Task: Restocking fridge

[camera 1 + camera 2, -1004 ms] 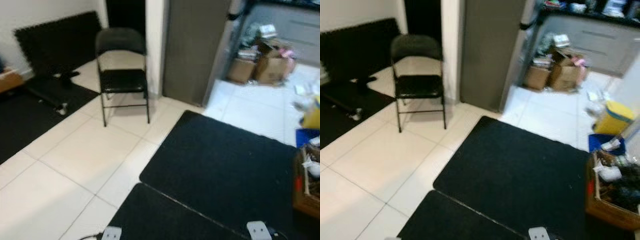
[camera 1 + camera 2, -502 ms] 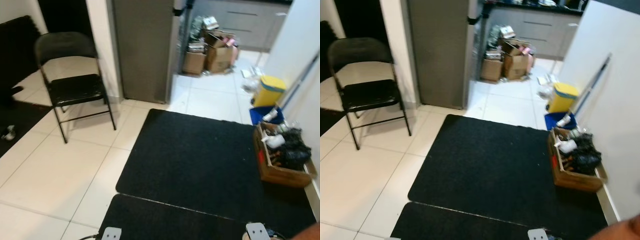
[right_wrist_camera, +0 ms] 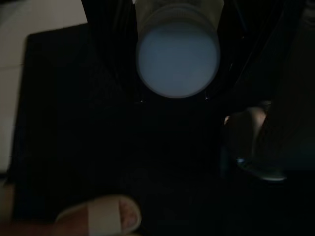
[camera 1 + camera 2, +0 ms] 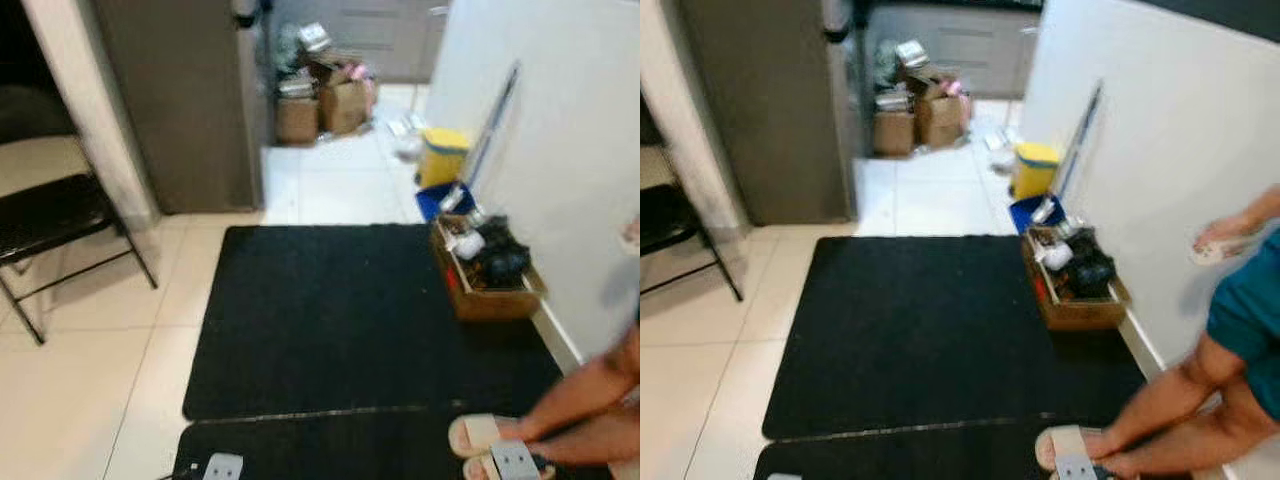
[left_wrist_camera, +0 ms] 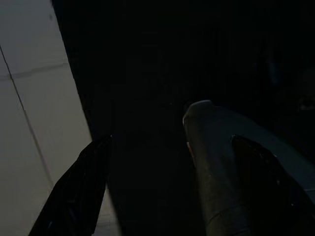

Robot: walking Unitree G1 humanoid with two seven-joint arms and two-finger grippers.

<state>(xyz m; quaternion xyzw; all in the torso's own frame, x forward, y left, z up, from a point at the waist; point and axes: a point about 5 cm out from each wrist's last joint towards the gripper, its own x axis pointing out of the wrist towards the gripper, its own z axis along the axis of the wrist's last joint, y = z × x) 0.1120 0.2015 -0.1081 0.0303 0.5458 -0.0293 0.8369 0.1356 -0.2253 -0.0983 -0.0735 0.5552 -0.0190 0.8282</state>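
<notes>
The tall grey fridge (image 4: pixel 180 100) stands at the far left, past the black mat (image 4: pixel 330 310). It shows me its side, and I cannot see whether its door is open. In the right wrist view my right gripper (image 3: pixel 173 96) is shut on a white round container (image 3: pixel 177 54), seen end-on between the dark fingers. My left gripper (image 5: pixel 172 142) hangs over the mat's edge with its fingers (image 5: pixel 83 191) spread apart. A pale rounded shape (image 5: pixel 216 167) lies beside one finger. What it is cannot be made out in the dark.
A person's bare legs (image 4: pixel 1170 400) and sandal (image 4: pixel 1070 445) are at the near right, on the mat. A wooden crate (image 4: pixel 485 280) of clutter sits against the white wall (image 4: pixel 560 150), with a yellow bin (image 4: pixel 443 155) and cardboard boxes (image 4: pixel 325 105) beyond. A black folding chair (image 4: pixel 50 225) stands left.
My view has swung to the right, so chair and fridge now sit further left and the white wall fills the right. A person's legs have come into view at the near right.
</notes>
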